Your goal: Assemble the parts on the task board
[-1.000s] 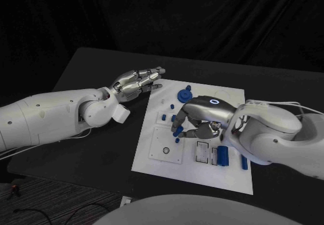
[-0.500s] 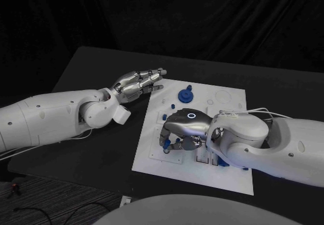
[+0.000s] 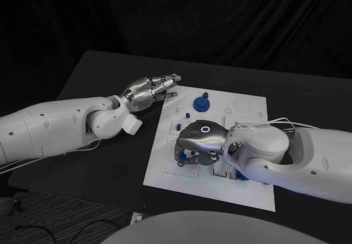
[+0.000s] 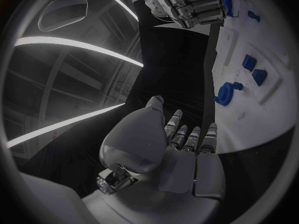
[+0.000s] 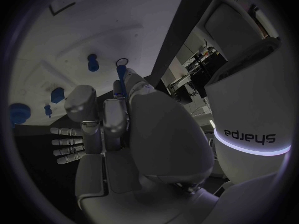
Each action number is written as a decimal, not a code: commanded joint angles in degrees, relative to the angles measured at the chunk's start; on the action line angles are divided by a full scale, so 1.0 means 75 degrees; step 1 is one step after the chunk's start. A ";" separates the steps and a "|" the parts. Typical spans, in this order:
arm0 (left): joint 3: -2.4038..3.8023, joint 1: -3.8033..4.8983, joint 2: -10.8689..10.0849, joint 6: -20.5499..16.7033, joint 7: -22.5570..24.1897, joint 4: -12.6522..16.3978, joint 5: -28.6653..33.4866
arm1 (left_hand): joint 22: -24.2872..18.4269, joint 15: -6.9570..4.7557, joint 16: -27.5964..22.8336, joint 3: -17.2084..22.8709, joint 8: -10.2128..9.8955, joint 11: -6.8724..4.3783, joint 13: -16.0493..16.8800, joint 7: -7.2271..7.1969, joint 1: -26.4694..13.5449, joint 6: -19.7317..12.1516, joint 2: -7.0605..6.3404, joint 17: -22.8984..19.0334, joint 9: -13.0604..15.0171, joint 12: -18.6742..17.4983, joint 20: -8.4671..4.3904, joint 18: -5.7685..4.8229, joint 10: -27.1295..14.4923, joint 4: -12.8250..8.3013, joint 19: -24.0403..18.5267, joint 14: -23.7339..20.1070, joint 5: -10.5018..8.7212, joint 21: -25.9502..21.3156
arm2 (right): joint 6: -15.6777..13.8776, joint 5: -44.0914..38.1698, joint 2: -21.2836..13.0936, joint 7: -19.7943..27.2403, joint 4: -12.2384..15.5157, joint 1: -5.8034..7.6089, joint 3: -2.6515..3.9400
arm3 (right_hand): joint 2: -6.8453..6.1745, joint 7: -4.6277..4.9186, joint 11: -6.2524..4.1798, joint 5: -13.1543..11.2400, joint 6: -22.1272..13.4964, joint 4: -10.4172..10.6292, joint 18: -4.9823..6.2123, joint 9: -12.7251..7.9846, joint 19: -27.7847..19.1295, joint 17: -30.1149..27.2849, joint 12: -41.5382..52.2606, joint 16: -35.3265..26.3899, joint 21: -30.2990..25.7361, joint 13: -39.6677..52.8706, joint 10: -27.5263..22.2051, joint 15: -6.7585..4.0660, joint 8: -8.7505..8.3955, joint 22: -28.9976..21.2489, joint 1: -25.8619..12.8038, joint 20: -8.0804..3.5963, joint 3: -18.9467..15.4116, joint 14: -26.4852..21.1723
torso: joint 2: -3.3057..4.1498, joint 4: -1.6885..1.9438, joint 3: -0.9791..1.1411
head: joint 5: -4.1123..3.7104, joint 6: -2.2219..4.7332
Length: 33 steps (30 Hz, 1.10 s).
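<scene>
Fingers [image 5: 118, 115] of the right hand [image 3: 197, 145] curl down together over the left half of the white task board [image 3: 253, 195], and a slim blue pin [image 5: 121, 80] sticks out past their tips, so it looks pinched between them; in the head view a blue tip [image 3: 181, 158] shows just under the hand, above the board's square inset. Whether the pin already touches the board I cannot tell.

Well apart from it, the left hand [image 3: 150, 89] hovers at the board's far left corner with its fingers [image 4: 187, 137] straight, close together and holding nothing. A blue gear-like part [image 3: 199, 103] sits on the board near that hand, and other small blue parts lie around the board.

Main risk, as I judge it: the hand hides part of the pin from the head camera, so the pin could come down tilted or beside its hole, jam, or slip from the pinch. Pressing off-centre could also shift the board on the black surface [image 3: 95, 152], since the left hand is not steadying it.
</scene>
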 commanded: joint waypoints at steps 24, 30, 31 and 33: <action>0.0007 -0.0011 0.0056 0.0169 0.0003 -0.0058 0.0028 | 0.0010 0.0038 0.0012 0.0010 0.0041 0.0041 0.0011 0.0029 -0.0004 -0.0004 0.0011 0.0002 0.0008 0.0025 0.0005 0.0007 -0.0003 -0.0026 -0.0015 -0.0016 0.0051 -0.0004 | -0.0229 -0.0658 0.0135 0.0175 -0.0159 -0.0427 0.0002 | -0.0064 -0.0012 -0.0199 -0.0036 0.0025 -0.0033 0.0021 0.0006 -0.0025 0.0000 0.0053 0.0048 0.0014 0.0042 0.0359 -0.0026 -0.0063 0.0964 -0.0023 -0.0002 0.0056 0.0039 | -0.0001 0.0002 0.0004 | 0.0031 -0.0002; 0.0007 -0.0012 0.0065 0.0194 -0.0005 -0.0085 0.0028 | 0.0013 0.0038 0.0012 0.0019 0.0044 0.0044 0.0010 0.0032 0.0005 0.0003 0.0020 0.0001 0.0009 0.0024 0.0006 0.0007 -0.0007 -0.0035 -0.0012 -0.0017 0.0058 -0.0002 | -0.0206 -0.0847 0.0109 0.0112 -0.0173 -0.0458 0.0002 | -0.0227 0.0009 -0.0097 -0.0113 -0.0477 0.0101 0.0054 -0.0118 -0.0142 0.0295 -0.0085 0.0226 -0.0266 0.0009 -0.0035 0.0053 -0.0400 0.0901 -0.0254 0.0045 0.0021 0.0051 | 0.0001 0.0001 0.0005 | 0.0050 -0.0002; 0.0007 -0.0012 0.0066 0.0198 -0.0008 -0.0088 0.0028 | 0.0016 0.0038 0.0012 0.0021 0.0044 0.0045 0.0009 0.0033 0.0007 0.0000 0.0022 0.0001 0.0008 0.0024 0.0006 0.0008 -0.0007 -0.0038 -0.0010 -0.0018 0.0059 -0.0001 | -0.0209 -0.0859 0.0104 0.0106 -0.0176 -0.0461 0.0002 | -0.0273 -0.0002 -0.0053 -0.0138 -0.0650 0.0152 0.0064 -0.0159 -0.0182 0.0401 -0.0094 0.0290 -0.0339 -0.0003 -0.0239 0.0070 -0.0444 0.0886 -0.0322 0.0062 0.0013 0.0047 | 0.0003 0.0001 0.0005 | 0.0046 -0.0002; 0.0007 -0.0012 0.0070 0.0204 -0.0011 -0.0096 0.0028 | 0.0016 0.0038 0.0012 0.0021 0.0044 0.0045 0.0009 0.0033 0.0007 0.0000 0.0022 0.0001 0.0008 0.0024 0.0006 0.0008 -0.0007 -0.0038 -0.0010 -0.0018 0.0059 -0.0001 | -0.0224 -0.0878 0.0091 0.0100 -0.0182 -0.0466 0.0001 | -0.0373 -0.0067 0.0044 -0.0255 -0.1024 0.0241 0.0080 -0.0246 -0.0235 0.0401 -0.0090 0.0291 -0.0422 -0.0009 -0.0659 0.0081 -0.0452 0.0870 -0.0456 0.0083 -0.0030 -0.0008 | 0.0003 0.0001 0.0005 | 0.0042 -0.0002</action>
